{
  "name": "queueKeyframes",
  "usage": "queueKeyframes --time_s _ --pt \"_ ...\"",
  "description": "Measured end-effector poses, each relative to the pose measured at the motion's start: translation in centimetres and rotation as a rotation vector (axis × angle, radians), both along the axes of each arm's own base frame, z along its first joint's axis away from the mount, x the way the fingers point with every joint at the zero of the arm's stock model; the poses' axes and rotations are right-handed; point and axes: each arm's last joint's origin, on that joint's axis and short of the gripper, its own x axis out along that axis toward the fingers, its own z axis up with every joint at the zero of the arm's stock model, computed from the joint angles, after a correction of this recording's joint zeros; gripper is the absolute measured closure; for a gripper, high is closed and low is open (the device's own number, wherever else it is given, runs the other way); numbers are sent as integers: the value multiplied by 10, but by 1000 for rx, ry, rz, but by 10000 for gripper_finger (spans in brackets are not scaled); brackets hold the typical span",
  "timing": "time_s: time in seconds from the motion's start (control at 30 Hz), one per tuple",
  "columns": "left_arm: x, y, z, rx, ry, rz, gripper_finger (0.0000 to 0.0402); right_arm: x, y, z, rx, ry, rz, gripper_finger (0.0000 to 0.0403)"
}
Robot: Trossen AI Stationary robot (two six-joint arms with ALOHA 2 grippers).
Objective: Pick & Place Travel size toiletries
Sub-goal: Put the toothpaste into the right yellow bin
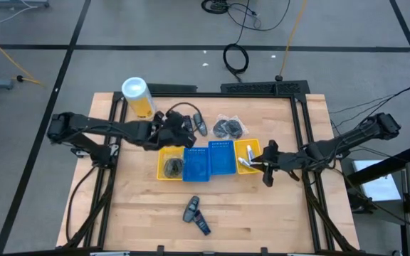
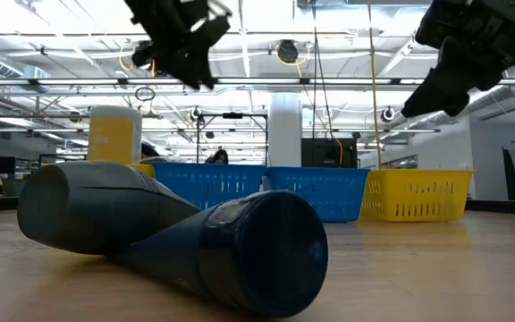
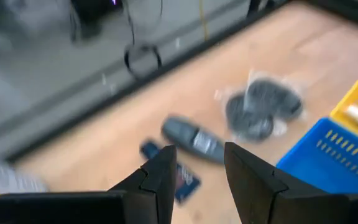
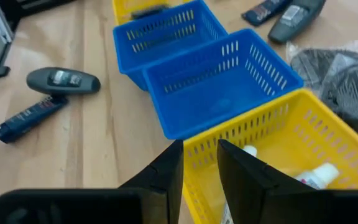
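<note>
Nearest the low camera, a dark navy mini bottle (image 2: 249, 250) and a dark grey oval piece (image 2: 97, 210) are seen lying touching on the wooden table (image 1: 262, 213), at its near side; from above they appear as a pair (image 1: 196, 215) well apart from the bins.

Four bins are set in a row at mid-table: a yellow bin (image 1: 169, 164) holding a dark item, two blue bins (image 1: 196, 163) (image 1: 221, 157), and a second yellow bin (image 1: 248, 156) in which small white tubes (image 4: 316, 177) are lying.

Beyond the row, clear packets with dark round contents (image 1: 230, 127) are lying on the table, with a second grey oval piece (image 3: 194, 138) and a second navy bottle (image 3: 176, 171) beside them. A yellow canister with a white lid (image 1: 138, 97) is stood near the far left corner.

The left gripper (image 1: 180, 134) is held above the table just behind the first yellow bin; its fingers (image 3: 160, 180) are seen apart, with nothing between them. The right gripper (image 1: 267, 162) is positioned at the outer edge of the second yellow bin, with its fingers (image 4: 166, 171) slightly apart and nothing held.
</note>
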Motion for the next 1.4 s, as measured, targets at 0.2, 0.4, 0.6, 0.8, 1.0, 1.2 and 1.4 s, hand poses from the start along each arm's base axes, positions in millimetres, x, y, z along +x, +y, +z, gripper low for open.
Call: queueKeyframes --time_s 0.2,0.4,0.6,0.8,1.0,1.2,1.4 --pt "-15 28 -12 -252 62 126 266 -2 -1 3 -12 -14 11 314" --pt "-25 46 -18 -435 85 209 266 -2 -1 2 -29 -10 22 314" --pt "-30 59 -23 -501 118 275 266 -2 -1 3 -50 -8 35 314" --pt "-34 68 -24 -513 112 327 266 -2 -1 2 -53 -6 37 314" --pt "-38 69 -34 -525 118 362 266 -2 -1 2 -59 -5 41 314" --pt "-45 73 -60 -518 127 413 266 -2 -1 2 -64 -4 45 314" --pt "-46 88 -71 -558 46 391 266 -2 -1 2 -71 -3 49 314"
